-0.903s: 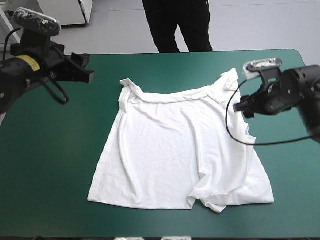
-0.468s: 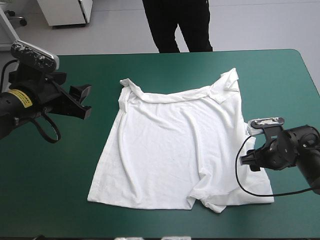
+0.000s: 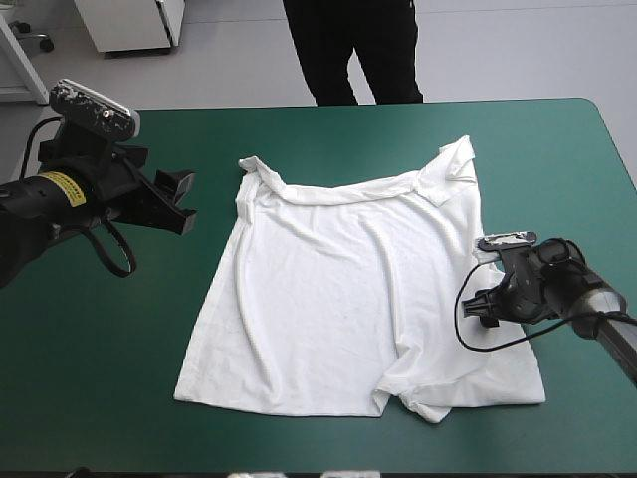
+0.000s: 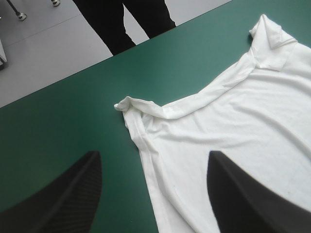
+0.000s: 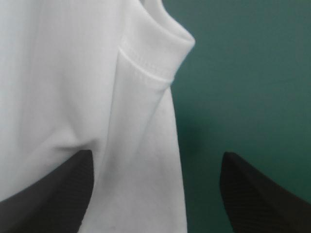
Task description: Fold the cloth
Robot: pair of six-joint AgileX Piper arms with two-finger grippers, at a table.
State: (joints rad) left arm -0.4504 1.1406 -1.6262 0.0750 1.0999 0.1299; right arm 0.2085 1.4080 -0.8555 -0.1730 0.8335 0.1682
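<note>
The table (image 3: 100, 378) has a teal-green cover, and the white T-shirt (image 3: 338, 299) lies spread flat on it, around the middle and a little toward the right side. Its nearest edge runs close to the near edge of the table. At the near edge, right of the middle, the cloth is folded over itself into a small lump (image 3: 413, 398).

A little farther, the right gripper (image 3: 485, 307) is low at the right edge of the T-shirt. In the right wrist view its two black fingers (image 5: 58, 189) stand wide apart and nothing is held between them. One finger is over the white cloth and the other over the bare cover. The edge of the T-shirt passes between them, and just ahead there is a stitched hem (image 5: 155, 63) that bends back.

Farther again, the left gripper (image 3: 182, 204) is over the bare cover, near the left edge of the T-shirt and not touching it. Its fingers (image 4: 63, 194) are also spread and hold nothing.

Ahead of it, the far left corner (image 4: 130, 103) of the T-shirt is rolled over. The far right corner (image 4: 269, 39) is folded and wrinkled, near the far edge of the table.
</note>
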